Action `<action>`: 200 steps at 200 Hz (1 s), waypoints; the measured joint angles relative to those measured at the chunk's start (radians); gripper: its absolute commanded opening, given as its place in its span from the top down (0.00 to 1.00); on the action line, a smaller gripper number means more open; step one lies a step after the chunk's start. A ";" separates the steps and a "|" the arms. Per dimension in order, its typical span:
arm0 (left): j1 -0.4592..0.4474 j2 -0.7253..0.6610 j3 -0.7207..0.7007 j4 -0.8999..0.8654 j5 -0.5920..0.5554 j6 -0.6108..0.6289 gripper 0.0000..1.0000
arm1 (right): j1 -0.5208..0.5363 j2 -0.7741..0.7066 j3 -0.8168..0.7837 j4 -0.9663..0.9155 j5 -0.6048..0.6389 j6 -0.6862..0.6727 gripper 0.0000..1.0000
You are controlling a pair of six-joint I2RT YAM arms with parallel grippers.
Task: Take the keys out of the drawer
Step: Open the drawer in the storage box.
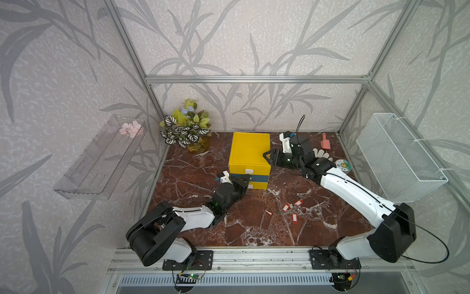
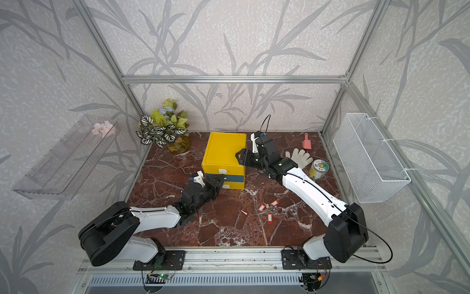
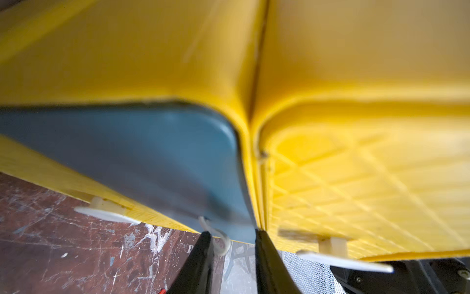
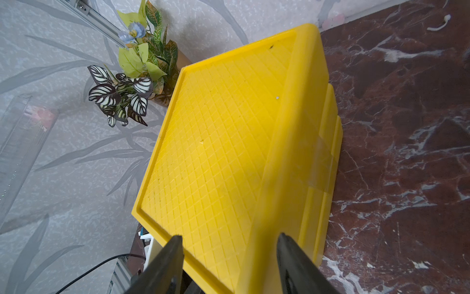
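A yellow cabinet (image 1: 250, 150) (image 2: 223, 150) (image 4: 216, 152) stands mid-table with three drawers, the middle drawer (image 1: 259, 178) (image 3: 127, 152) blue and pushed in. My left gripper (image 1: 245, 182) (image 3: 232, 234) is at that drawer's front. Its jaws are half closed around the white handle (image 3: 218, 241), which rests against one finger with a gap to the other. My right gripper (image 1: 267, 156) (image 4: 229, 238) stands open and straddles the cabinet's top right edge. Keys (image 1: 292, 210) (image 2: 268, 210) with red tags lie on the table in front of the cabinet. No keys show inside a drawer.
A potted plant (image 1: 187, 129) stands at the back left. Right of the cabinet lie a pink scoop (image 1: 325, 143), a white glove (image 1: 321, 154) and a round tin (image 1: 343, 166). A wire basket (image 1: 399, 157) hangs on the right wall and a clear shelf (image 1: 101, 157) on the left.
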 measured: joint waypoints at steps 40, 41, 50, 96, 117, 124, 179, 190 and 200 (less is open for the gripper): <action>0.000 0.039 0.000 0.000 0.008 0.002 0.75 | 0.000 0.000 0.000 0.000 0.000 -0.002 0.38; 0.000 0.039 0.000 0.000 0.008 0.002 0.75 | 0.000 0.000 0.000 0.000 0.000 -0.002 0.38; 0.000 0.041 0.000 0.000 0.008 0.005 0.77 | 0.000 0.000 0.000 -0.001 0.001 -0.002 0.38; 0.000 0.029 0.000 -0.009 0.007 0.037 0.90 | 0.000 0.000 0.000 -0.001 0.001 -0.004 0.39; -0.001 0.001 0.000 -0.050 0.006 0.055 0.96 | 0.000 0.000 0.000 -0.001 0.001 -0.003 0.38; -0.001 -0.012 0.000 -0.069 0.004 0.063 0.98 | 0.000 0.000 0.000 -0.001 0.001 -0.003 0.38; -0.026 -0.128 -0.003 -0.212 0.003 0.098 1.00 | 0.000 0.000 0.000 -0.002 0.001 -0.003 0.34; -0.035 -0.147 -0.006 -0.235 0.000 0.100 0.99 | 0.000 0.000 0.000 -0.002 0.004 -0.003 0.33; -0.049 -0.163 -0.015 -0.248 -0.004 0.100 0.99 | 0.000 0.000 0.000 -0.006 0.008 -0.004 0.32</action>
